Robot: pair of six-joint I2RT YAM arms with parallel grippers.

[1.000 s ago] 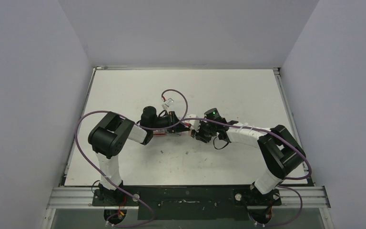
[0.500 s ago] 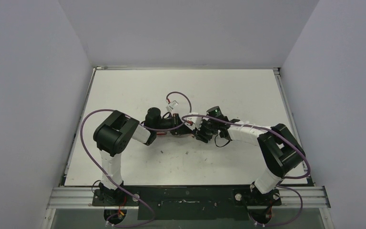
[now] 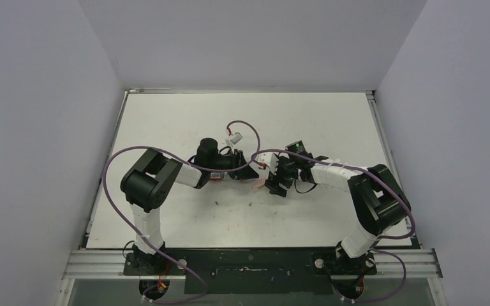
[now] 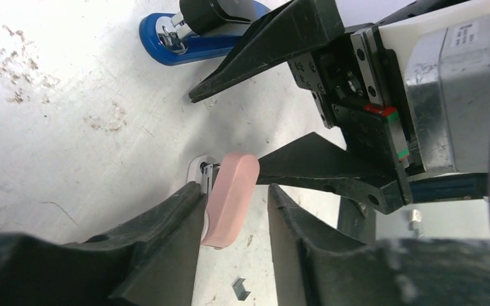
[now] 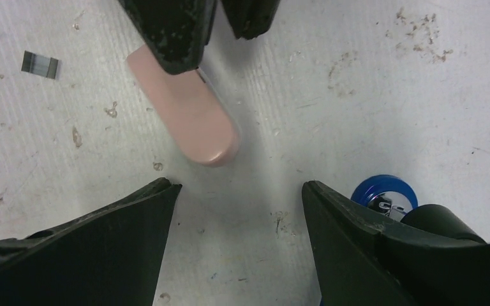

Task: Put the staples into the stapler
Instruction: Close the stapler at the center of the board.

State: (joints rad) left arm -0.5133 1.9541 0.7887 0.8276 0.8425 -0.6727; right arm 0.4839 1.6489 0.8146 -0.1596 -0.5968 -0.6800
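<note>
Of the staples, one short grey strip lies loose on the table near its middle, with nothing holding it. One stapler lies flat close by, just beside the right gripper, whose fingers stand wide apart and empty. The left gripper has its fingers parted around a small pink stapler, which touches one finger and leaves a gap to the other. By my judgement nothing is loaded yet: a strip must be picked up, slid into the stapler, and the stapler shut
</note>
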